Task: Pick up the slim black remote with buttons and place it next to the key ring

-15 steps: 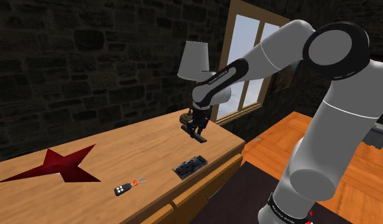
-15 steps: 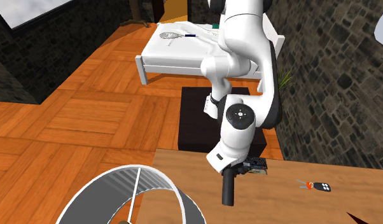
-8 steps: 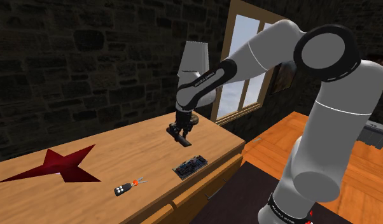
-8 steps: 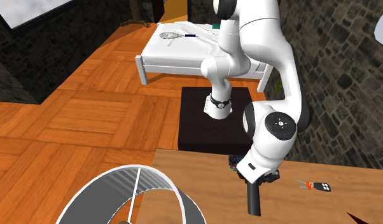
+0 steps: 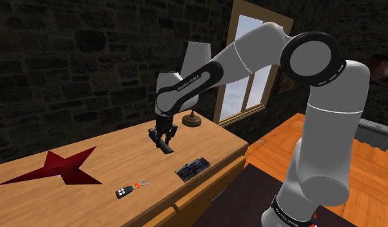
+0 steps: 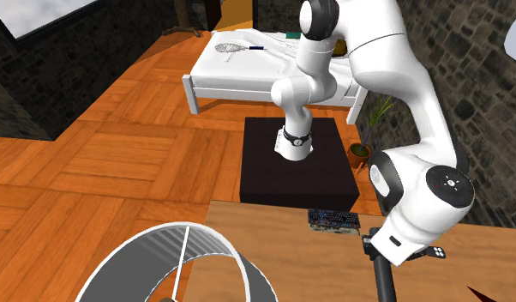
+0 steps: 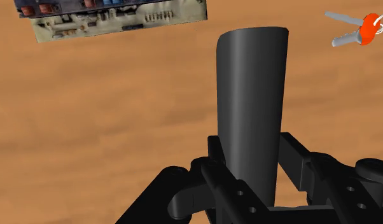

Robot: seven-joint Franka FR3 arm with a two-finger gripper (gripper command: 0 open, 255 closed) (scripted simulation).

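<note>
Swinging left across the shoulder view in the past second, the tool (image 5: 162, 136) stays clamped on the slim black remote (image 5: 165, 147), carried above the counter (image 5: 70, 200), closing on the key ring (image 5: 129, 189).

Apparently open tabletop (image 5: 160, 178) between board (image 5: 192, 168) and keys (image 5: 129, 189)

Plain black remote (image 7: 250, 108), orange-tagged key ring (image 7: 368, 28)
</note>
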